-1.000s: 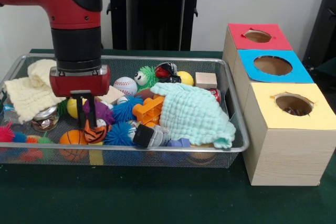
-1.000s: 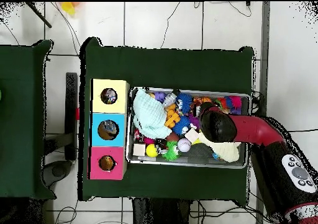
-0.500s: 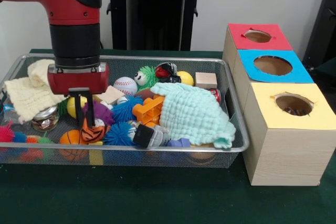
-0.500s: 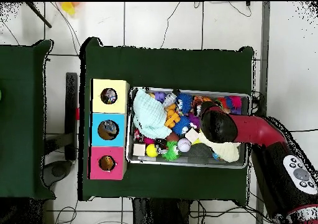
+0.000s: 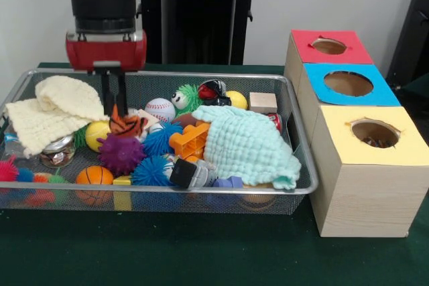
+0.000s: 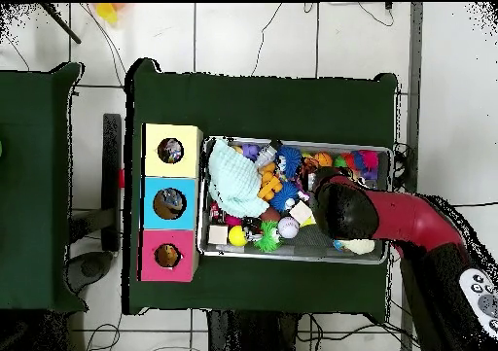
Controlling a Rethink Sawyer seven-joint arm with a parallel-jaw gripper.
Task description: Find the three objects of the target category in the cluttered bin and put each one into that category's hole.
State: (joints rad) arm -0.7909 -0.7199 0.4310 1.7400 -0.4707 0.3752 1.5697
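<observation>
Gripper [image 5: 114, 108] hangs from the red and black arm [image 5: 104, 5] over the left part of the bin [image 5: 299, 155], its two thin black fingers [image 5: 106, 98] close together and pinched on an orange, black-striped toy [image 5: 126, 125] — a small tiger-patterned thing that sits just under the fingertips, above the other clutter. In the overhead view the arm's round red and black end covers the gripper, so the grasp can be read only from the front.

Around the lifted toy lie a purple spiky ball [image 5: 119, 154], a yellow ball [image 5: 96, 133], a small basketball [image 5: 94, 176] and a blue spiky ball [image 5: 153, 171]. Just left of the fingers is the cream waffle cloth [image 5: 50, 112], bunched against the bin's left end, with a glass jar [image 5: 57, 152] below it. A baseball [image 5: 160, 108] and a green fuzzy ball with eyes [image 5: 186, 98] sit toward the far wall, and an orange plastic block [image 5: 190, 140] touches the mint waffle cloth [image 5: 251, 147], which covers the bin's right part.

No printed wrappers can be made out in either view — the cloths and toys hide whatever lies beneath.

Beside the bin's right end stand three wooden boxes in a row, touching one another: red-topped [image 5: 328, 46], blue-topped [image 5: 348, 84] and yellow-topped [image 5: 372, 135], each with a round hole.
</observation>
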